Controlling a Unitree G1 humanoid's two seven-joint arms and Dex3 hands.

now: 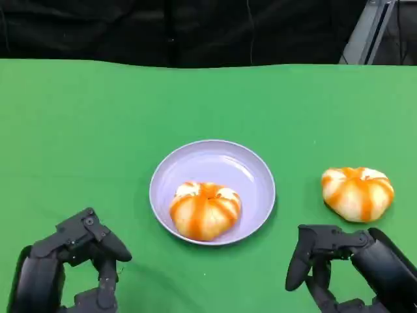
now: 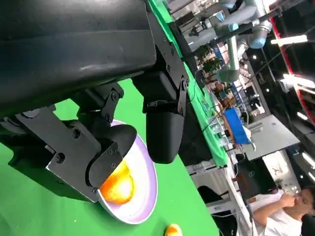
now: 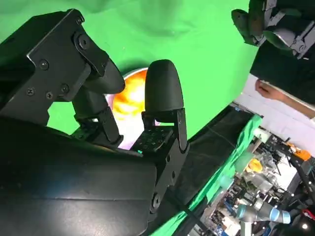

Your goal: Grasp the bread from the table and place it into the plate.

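Bright even overhead light, soft shadows, wrist views' backgrounds slightly blurred

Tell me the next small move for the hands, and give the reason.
Probably reach the right hand forward to the bread on the table. That bun lies on the green cloth just ahead of it, right of the plate, which already holds one bread. Both hands hold nothing, and the left hand sits farther away.

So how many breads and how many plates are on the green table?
Breads: 2, one in the plate and one on the table
Plates: 1
Total: 3
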